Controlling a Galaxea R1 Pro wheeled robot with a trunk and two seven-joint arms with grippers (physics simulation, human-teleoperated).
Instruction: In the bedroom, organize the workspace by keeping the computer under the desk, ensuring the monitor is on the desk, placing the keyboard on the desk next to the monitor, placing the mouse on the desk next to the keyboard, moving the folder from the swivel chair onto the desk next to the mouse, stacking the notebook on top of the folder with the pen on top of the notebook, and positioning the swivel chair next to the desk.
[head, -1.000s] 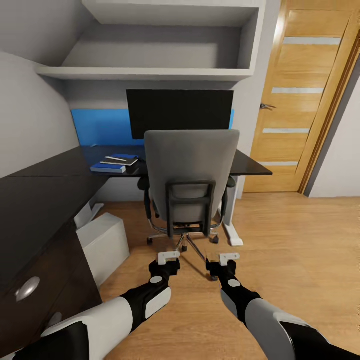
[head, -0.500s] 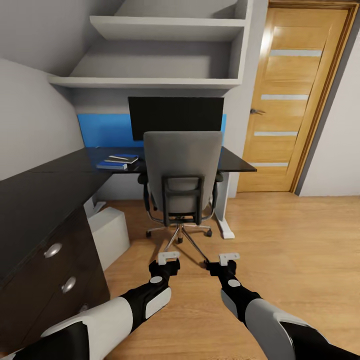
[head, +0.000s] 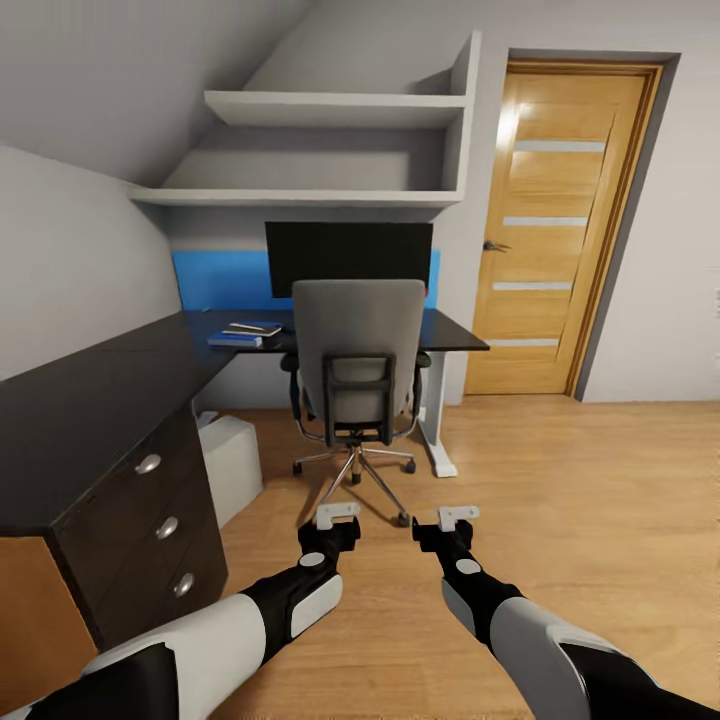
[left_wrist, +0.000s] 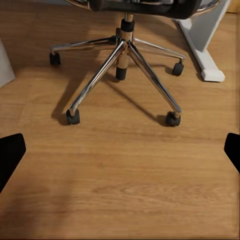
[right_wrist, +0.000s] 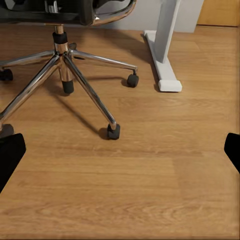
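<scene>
The swivel chair hides the monitor's lower edge and stand.

You have open plank floor ahead and to your right; the swivel chair blocks the desk front, its chrome base spreading low.

The swivel chair stands in front of the counter. The monitor sits at the counter's back edge, the folder left of it. The computer is under the counter.
</scene>
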